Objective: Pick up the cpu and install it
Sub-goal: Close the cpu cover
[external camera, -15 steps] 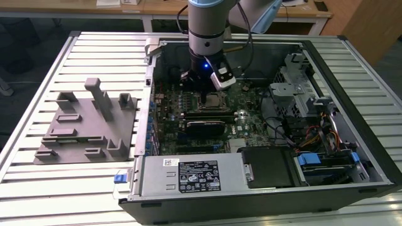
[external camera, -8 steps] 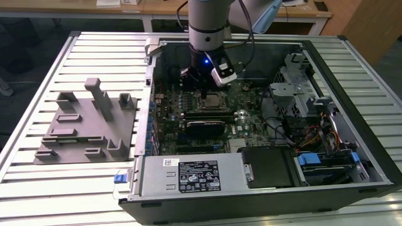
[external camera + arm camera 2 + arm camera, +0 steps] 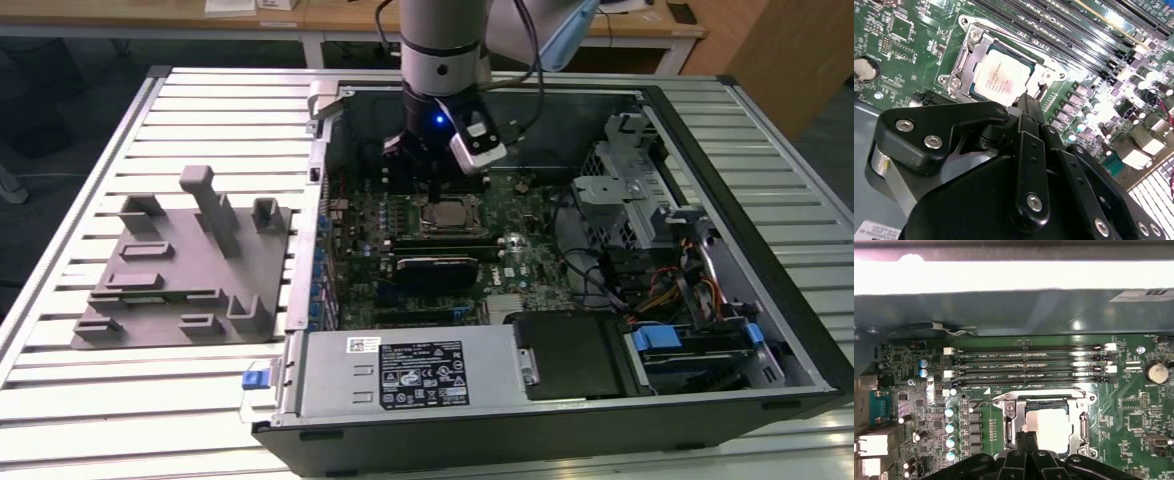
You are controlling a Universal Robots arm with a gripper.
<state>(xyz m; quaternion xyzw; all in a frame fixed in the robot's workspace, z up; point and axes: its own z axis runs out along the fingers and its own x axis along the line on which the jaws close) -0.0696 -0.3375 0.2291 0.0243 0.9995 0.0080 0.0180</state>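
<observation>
Near edge of the exterior view: open PC case [image 3: 747, 330] lies on the slatted surface [image 3: 80, 420], with the power supply [image 3: 400, 375] at the front. A grey fixture tray [image 3: 174, 270] with upright posts sits just beside the case on the exterior view's left.

Further in, a black block [image 3: 434, 268] sits on the motherboard [image 3: 534, 260], close in front of the socket.

cpu [image 3: 450, 213] lies flat in its socket, silver top up. In both wrist views the cpu [image 3: 1001, 77] [image 3: 1049, 422] sits square inside the metal socket frame [image 3: 966, 55], with the frame open around it.

hand [image 3: 433, 185] hangs right over the socket. In both wrist views the hand [image 3: 1026, 100] [image 3: 1027, 436] has its fingers clenched together with nothing between them. The tips are at the cpu's edge; can't tell if they touch it.

Past the socket are the memory slots [image 3: 1029, 367], then the case wall [image 3: 1004, 312]. The arm [image 3: 441, 50] rises behind.
</observation>
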